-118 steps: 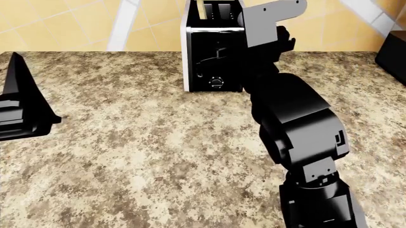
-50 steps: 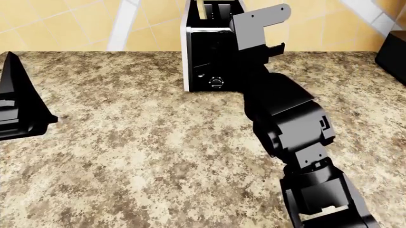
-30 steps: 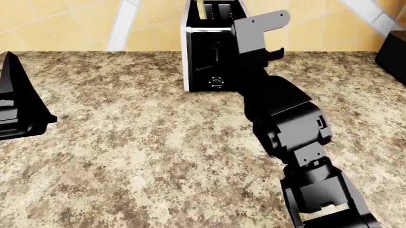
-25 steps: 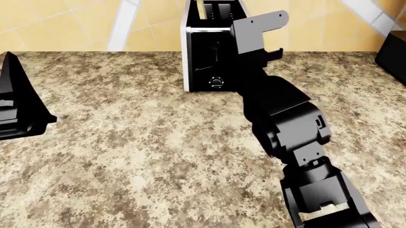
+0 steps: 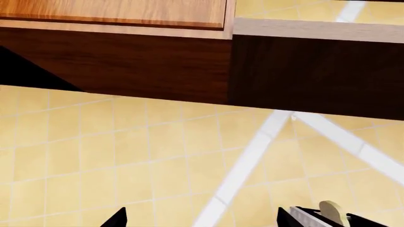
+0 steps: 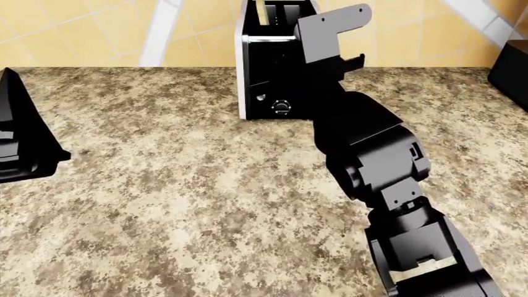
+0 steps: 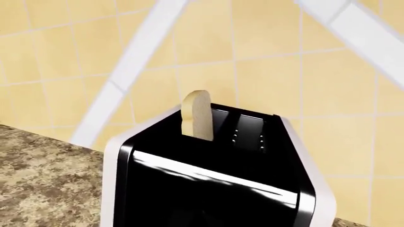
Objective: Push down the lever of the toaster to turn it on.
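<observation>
The toaster (image 6: 266, 74) stands at the back of the counter, with white sides and a glossy black front. A small button (image 6: 261, 97) and a round knob (image 6: 281, 106) show low on the panel. A toast slice (image 7: 197, 116) sticks out of one slot. The lever does not show: my right wrist (image 6: 326, 37) covers the right part of the panel. The right wrist view looks down on the toaster's top (image 7: 215, 165) from close up, and the jaws are lost against the black. My left gripper (image 5: 202, 220) is open and empty, far left (image 6: 21, 139).
A speckled stone counter (image 6: 182, 204) runs to a yellow tiled wall (image 6: 99, 28). A black coffee machine (image 6: 511, 62) stands at the far right edge. Dark wooden cabinets (image 5: 158, 66) hang above the wall.
My right wrist has moved slightly left and closer across the toaster's front. The small button on the panel shows again. The left gripper drifted a little to the left.
</observation>
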Robot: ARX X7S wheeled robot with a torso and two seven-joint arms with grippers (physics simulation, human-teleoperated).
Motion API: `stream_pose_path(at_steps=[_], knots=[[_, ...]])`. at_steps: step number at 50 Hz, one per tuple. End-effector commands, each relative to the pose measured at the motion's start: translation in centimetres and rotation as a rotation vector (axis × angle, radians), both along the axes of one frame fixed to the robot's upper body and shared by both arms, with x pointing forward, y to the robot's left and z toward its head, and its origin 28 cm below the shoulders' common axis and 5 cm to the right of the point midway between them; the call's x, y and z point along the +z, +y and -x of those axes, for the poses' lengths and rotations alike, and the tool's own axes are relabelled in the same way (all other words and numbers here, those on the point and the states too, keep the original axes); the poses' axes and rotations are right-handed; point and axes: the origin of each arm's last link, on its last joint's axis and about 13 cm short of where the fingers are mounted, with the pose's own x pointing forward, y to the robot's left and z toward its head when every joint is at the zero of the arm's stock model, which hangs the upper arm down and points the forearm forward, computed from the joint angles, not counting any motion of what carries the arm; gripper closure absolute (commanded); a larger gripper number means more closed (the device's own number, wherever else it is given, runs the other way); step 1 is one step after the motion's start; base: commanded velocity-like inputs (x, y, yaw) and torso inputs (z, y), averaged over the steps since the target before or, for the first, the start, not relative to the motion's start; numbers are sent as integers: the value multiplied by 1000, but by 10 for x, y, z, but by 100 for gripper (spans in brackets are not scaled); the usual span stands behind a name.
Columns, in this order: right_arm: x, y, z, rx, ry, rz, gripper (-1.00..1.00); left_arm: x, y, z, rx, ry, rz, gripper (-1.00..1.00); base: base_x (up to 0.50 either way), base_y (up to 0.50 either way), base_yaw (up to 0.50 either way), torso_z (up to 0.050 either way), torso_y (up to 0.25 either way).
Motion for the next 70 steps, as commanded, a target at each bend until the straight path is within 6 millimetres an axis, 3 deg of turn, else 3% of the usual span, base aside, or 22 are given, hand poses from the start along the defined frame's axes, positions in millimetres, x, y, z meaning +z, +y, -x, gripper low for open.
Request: stream_pose_path(at_steps=[1,38,70], knots=[[3,1,-2,3,-4,14,100,0,0,0,0,1,0,-100,0,0,0,0,0],[-5,0,-26,-39,56,51,100,-1,1,0,3,2,-4,-100,0,0,0,0,0],[-23,0,-23,2,157,78,100,0,2,0,3,0,-3,-100,0,0,0,0,0]])
